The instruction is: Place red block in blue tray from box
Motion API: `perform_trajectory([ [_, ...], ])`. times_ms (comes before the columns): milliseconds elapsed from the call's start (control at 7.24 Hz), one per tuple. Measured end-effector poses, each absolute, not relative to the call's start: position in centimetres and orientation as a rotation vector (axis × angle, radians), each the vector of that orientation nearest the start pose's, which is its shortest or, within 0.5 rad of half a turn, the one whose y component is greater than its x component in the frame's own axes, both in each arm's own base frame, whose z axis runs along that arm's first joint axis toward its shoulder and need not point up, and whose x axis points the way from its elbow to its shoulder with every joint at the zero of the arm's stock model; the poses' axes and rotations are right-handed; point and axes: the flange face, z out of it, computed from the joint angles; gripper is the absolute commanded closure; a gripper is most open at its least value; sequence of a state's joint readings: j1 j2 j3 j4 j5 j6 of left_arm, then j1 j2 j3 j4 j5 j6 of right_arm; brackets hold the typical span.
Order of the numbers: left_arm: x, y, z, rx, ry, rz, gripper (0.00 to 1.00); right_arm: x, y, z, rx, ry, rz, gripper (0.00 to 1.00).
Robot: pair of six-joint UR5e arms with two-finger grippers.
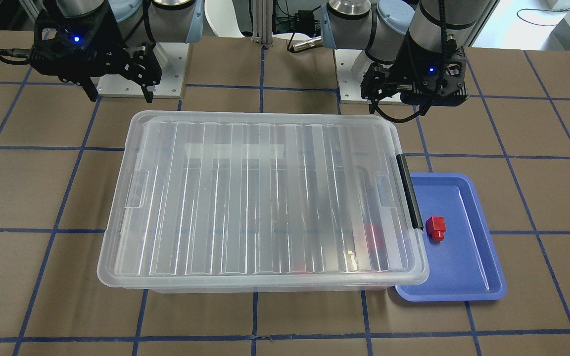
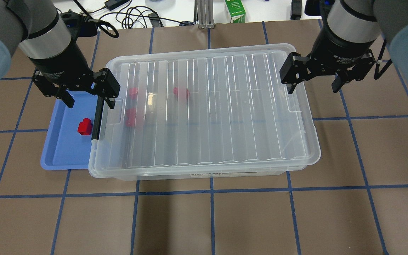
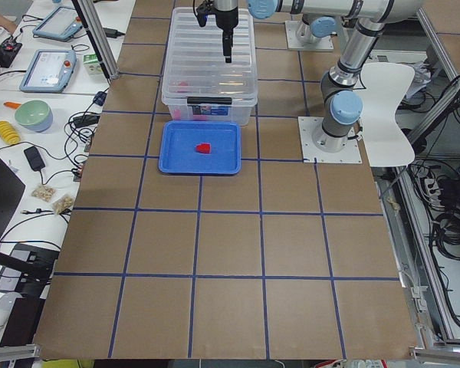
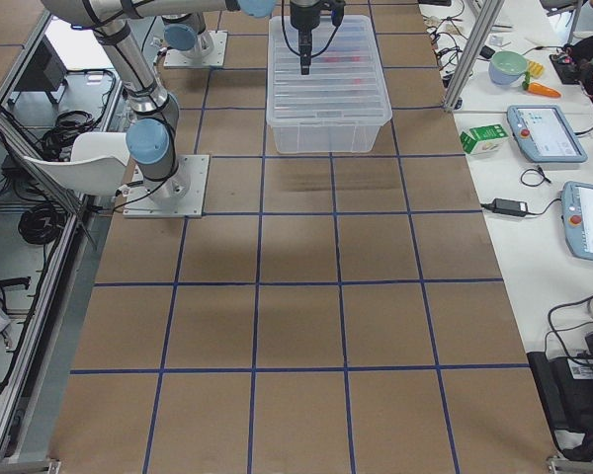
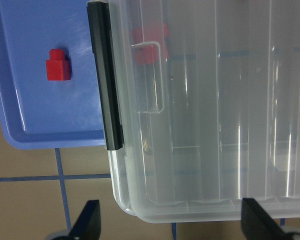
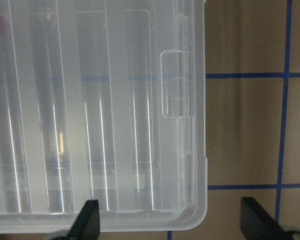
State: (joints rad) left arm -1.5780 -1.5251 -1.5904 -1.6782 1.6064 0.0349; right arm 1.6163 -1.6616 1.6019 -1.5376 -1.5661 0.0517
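The small red block (image 1: 435, 228) lies in the blue tray (image 1: 458, 267), beside the black latch (image 1: 410, 192) of the clear box (image 1: 260, 198), whose lid is on. In the overhead view the block (image 2: 84, 126) sits in the tray (image 2: 66, 152) left of the box (image 2: 207, 106). My left gripper (image 2: 90, 101) is open and empty, hovering over the tray's far end and the box's latch end; its wrist view shows the block (image 5: 57, 65). My right gripper (image 2: 313, 85) is open and empty above the box's opposite short end.
Three blurred red pieces show through the lid near the latch end, such as one (image 2: 181, 92) and another (image 2: 130, 117). A green carton (image 2: 235, 10) and cables lie beyond the table's far edge. The arm bases (image 1: 141, 69) stand behind the box.
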Motion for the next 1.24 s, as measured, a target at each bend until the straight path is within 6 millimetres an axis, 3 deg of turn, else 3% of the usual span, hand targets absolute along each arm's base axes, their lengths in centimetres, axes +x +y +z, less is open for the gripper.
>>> perform_trajectory([
  [553,-13.6,-46.3,48.9,0.054,3.104,0.127,0.00,15.7,-47.2,51.3,0.016,3.107,-0.036,0.00],
  [1243,-13.6,-46.3,48.8,0.055,3.105,0.130,0.00,15.7,-47.6,51.3,0.018,3.106,-0.037,0.00],
])
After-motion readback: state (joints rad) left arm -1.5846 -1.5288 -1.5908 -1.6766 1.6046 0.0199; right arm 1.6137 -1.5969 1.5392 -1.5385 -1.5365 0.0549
